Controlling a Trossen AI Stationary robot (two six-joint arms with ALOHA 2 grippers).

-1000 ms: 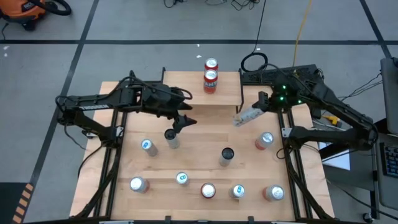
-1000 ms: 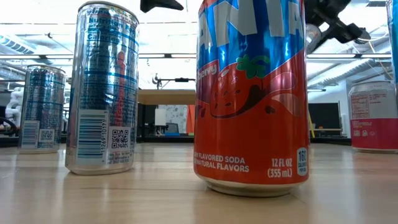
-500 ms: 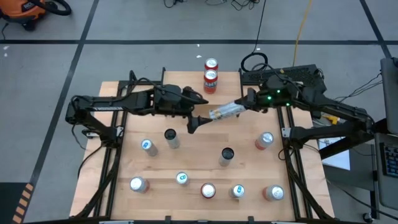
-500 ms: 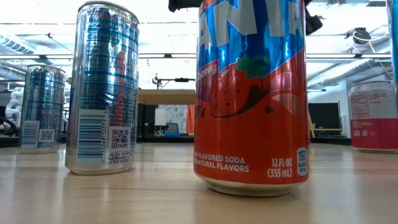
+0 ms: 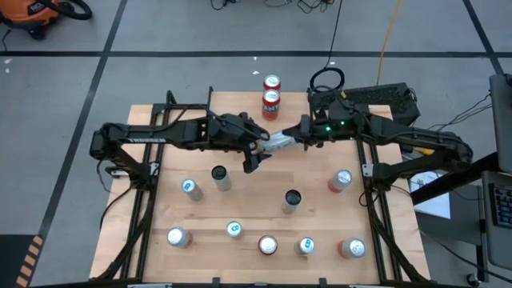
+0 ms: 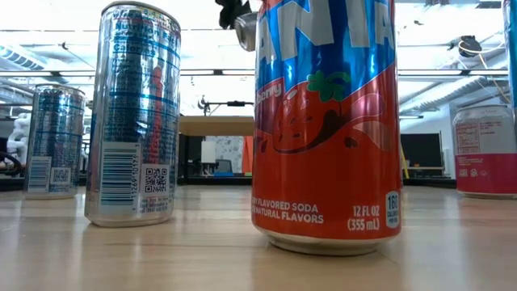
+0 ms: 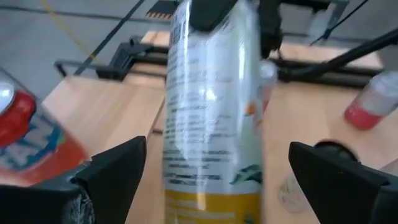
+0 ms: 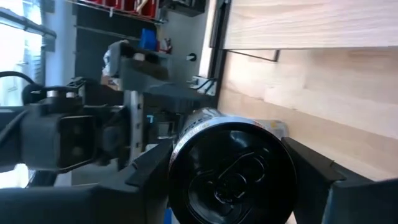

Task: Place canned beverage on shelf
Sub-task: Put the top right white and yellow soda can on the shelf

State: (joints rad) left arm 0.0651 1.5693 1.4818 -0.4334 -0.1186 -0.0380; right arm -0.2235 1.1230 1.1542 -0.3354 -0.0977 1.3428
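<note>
A grey floor with dark seams surrounds the wooden table (image 5: 192, 264), which carries about ten upright cans in its near half and the shelf (image 5: 240, 120) at its far edge, toward twelve o'clock. Two red cans (image 5: 271, 100) already stand there just right of the shelf's middle.

At nine o'clock from the table's centre, the left arm reaches inward. The left gripper (image 5: 256, 154) has its fingers (image 7: 112, 177) spread wide, one either side of the silver can (image 5: 278, 142) without visibly touching it, so it is released and grasping nothing.

The silver can hangs in the air over the middle of the table, lying roughly on its side, just in front of the shelf. Its far end is clenched by the right gripper (image 5: 302, 133), whose arm comes in from three o'clock; the right wrist view looks straight down the can's dark lid (image 8: 231, 171) between the two fingers.

This looks like a hand-over between the arms. The risks, as a judgement: if the right gripper lets go before the left has closed, the can would drop onto the cans below or roll off. The left fingers may close off-centre on the smooth round wall and squeeze the can out. Carried sideways to the shelf, the can could knock over the two red cans.
</note>
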